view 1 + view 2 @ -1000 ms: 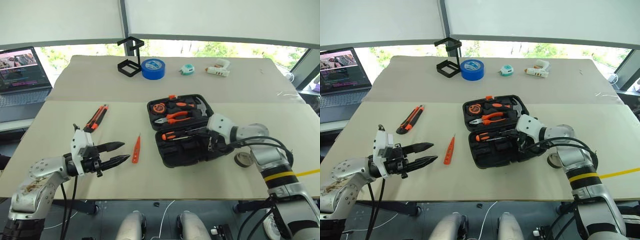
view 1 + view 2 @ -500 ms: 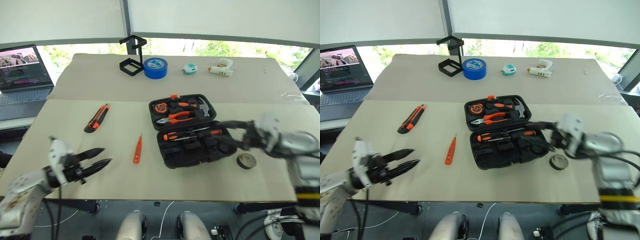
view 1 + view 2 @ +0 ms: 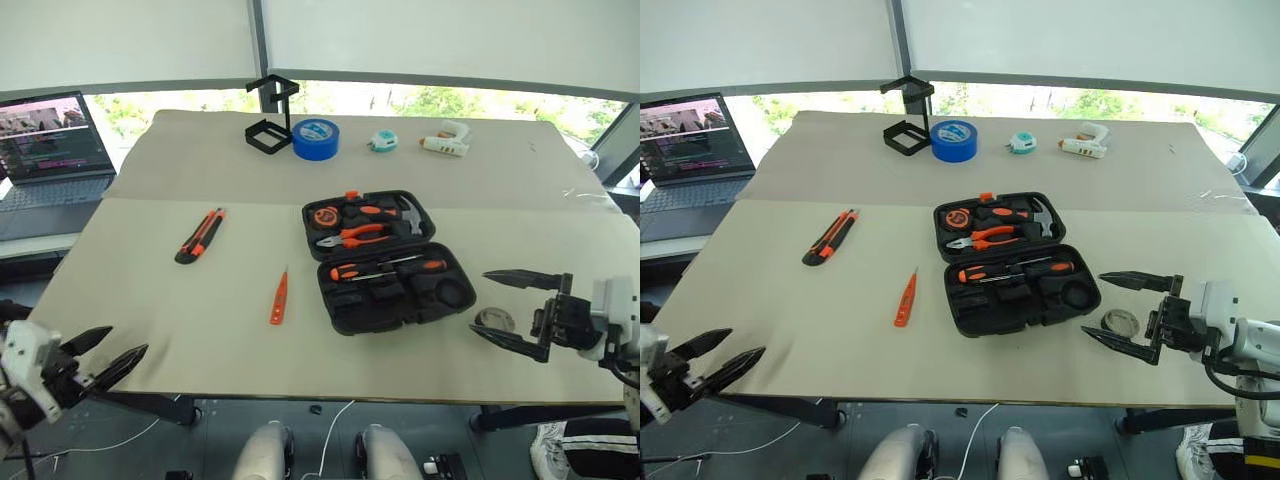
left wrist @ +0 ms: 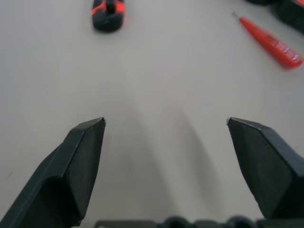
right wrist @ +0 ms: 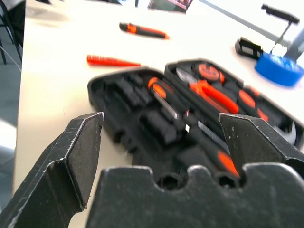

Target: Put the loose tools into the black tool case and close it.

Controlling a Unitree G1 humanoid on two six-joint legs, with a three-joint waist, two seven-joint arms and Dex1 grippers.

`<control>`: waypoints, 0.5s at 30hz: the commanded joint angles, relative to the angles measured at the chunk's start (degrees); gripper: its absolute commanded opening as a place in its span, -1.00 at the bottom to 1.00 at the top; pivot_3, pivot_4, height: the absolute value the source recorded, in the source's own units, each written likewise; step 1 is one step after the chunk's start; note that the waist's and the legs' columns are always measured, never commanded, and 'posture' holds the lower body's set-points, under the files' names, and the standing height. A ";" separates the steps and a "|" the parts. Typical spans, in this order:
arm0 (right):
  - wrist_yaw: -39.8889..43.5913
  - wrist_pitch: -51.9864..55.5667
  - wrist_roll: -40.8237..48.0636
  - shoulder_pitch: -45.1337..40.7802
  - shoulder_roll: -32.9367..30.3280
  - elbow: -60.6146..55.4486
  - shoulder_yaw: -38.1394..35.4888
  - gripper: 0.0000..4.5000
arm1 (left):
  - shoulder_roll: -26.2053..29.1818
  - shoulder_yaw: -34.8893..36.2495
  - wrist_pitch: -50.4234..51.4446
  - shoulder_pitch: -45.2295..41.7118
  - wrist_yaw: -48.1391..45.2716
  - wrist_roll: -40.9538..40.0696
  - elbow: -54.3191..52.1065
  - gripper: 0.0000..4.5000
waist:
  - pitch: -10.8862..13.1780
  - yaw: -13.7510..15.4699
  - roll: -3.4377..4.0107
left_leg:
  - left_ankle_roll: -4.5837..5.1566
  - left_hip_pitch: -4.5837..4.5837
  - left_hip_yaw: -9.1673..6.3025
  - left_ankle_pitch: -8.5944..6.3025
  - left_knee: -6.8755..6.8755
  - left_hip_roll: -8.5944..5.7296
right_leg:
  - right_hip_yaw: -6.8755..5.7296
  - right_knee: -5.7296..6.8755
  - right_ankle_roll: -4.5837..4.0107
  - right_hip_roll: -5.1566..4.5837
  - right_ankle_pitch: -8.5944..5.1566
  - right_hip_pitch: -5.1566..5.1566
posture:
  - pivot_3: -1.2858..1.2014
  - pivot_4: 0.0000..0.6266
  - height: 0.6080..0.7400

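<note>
Since a second ago we find both arms drawn back from the work: the right gripper (image 3: 518, 312), then down at the near half of the black tool case (image 3: 385, 258), now hovers over the table just right of the case with jaws spread wide and empty, and the left gripper (image 3: 105, 354), then over the table, now sits past the near left edge, jaws likewise apart on nothing. Case: open flat at mid-table, two screwdrivers (image 3: 385, 267) bedded in its near half; rigid moulded plastic, we judge it light, the lid best swung over from its far rim. Utility knife (image 3: 199, 235): loose, well left of the case; stiff, ridged handle, probably an easy pinch across the body at mid-length. Tester pen (image 3: 279, 298): loose, between knife and case; slim, smooth, lying flat, likely to skid or roll, so we would take it across the thicker orange barrel. Small tape roll (image 3: 494, 321): just right of the case, directly beside the right gripper; light, low ring, best nipped through its wall. Surface: pale matt table (image 3: 220, 330), seamed across the middle. Room: laptop (image 3: 50, 140) at left, windows behind, blue tape (image 3: 315, 139), wire stand (image 3: 270, 115) and glue gun (image 3: 444, 140) along the far edge.
</note>
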 commanded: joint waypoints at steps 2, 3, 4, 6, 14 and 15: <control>0.25 3.06 3.07 -3.55 -2.34 -3.66 0.25 1.00 | 2.41 -11.08 22.65 -14.09 16.17 -8.09 -12.92 0.96 | 0.00 0.02 0.02 | 0.01 0.01 -0.01 0.01 0.00 -0.01 | 0.01 -0.07 0.12 0.01 0.08 0.06 | 0.03 -0.52 1.00; 0.35 4.00 3.34 -4.12 -2.74 -3.97 0.65 1.00 | 1.17 -13.90 27.87 -18.49 20.93 -8.94 -14.07 0.96 | 0.01 -0.03 0.04 | 0.04 0.02 -0.01 0.04 0.00 -0.05 | 0.03 -0.07 0.17 0.02 0.11 0.07 | 0.03 -0.52 1.00; 0.57 4.48 3.37 -4.49 -3.01 -4.23 1.15 1.00 | -1.63 -16.21 32.98 -23.09 26.03 -9.50 -14.42 0.96 | 0.01 -0.05 0.04 | 0.08 0.00 -0.02 0.06 0.00 -0.11 | 0.01 -0.05 0.23 0.15 0.14 0.08 | 0.03 -0.52 1.00; 0.91 5.64 3.68 -4.62 -3.38 -5.05 1.92 1.00 | -8.05 -19.52 41.37 -30.37 34.91 -9.13 -14.88 0.96 | 0.00 -0.09 0.01 | 0.17 0.00 -0.02 0.11 0.01 -0.13 | 0.07 -0.11 0.35 0.32 0.21 0.10 | 0.03 -0.52 1.00; 1.91 8.13 3.74 -4.51 -4.06 -7.02 3.13 1.00 | -26.48 -28.88 54.85 -40.29 51.12 0.44 -11.71 0.96 | 0.04 -0.24 -0.07 | 0.17 -0.23 -0.07 0.11 0.04 -0.11 | 0.22 -0.17 0.42 0.82 0.25 -0.06 | 0.03 -0.52 1.00; 1.87 8.40 3.76 -4.57 -4.07 -7.26 3.12 1.00 | -26.81 -30.41 54.79 -40.21 51.62 1.67 -11.34 0.96 | 0.03 -0.23 -0.07 | 0.15 -0.22 -0.07 0.12 0.04 -0.12 | 0.23 -0.18 0.42 0.81 0.25 -0.06 | 0.03 -0.52 1.00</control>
